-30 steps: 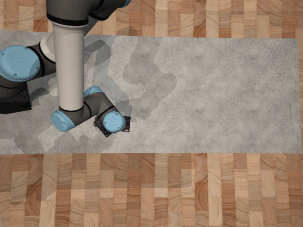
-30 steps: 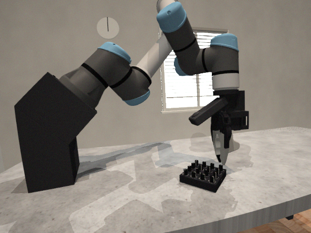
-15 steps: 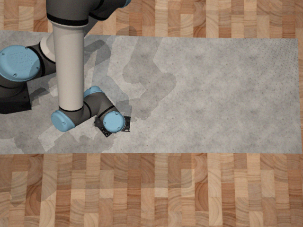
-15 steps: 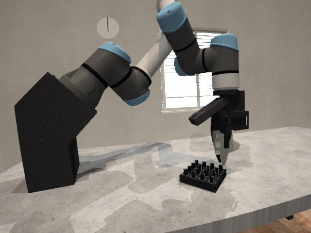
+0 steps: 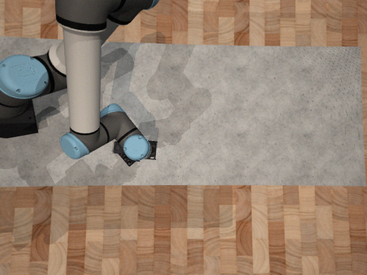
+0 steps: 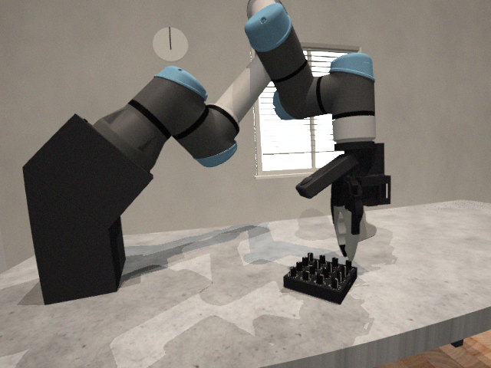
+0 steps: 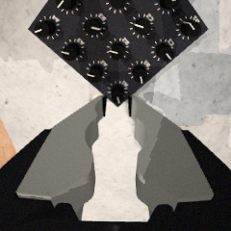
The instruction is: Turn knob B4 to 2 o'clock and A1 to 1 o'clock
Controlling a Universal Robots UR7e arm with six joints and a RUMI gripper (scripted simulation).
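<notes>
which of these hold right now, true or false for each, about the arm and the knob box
1. The hand hangs above one corner of the knob box. True.
2. Seen from the top, the box lies at the far right end of the table. False: it lies left of the middle, mostly hidden under the wrist, near the arm's base.
3. In the wrist view the box shows corner-on, like a diamond, with its corner knob nearest the fingertips. True.
4. The hand has pulled a knob off the box and carries it. False: it holds nothing, and every knob in view sits on the box.
</notes>
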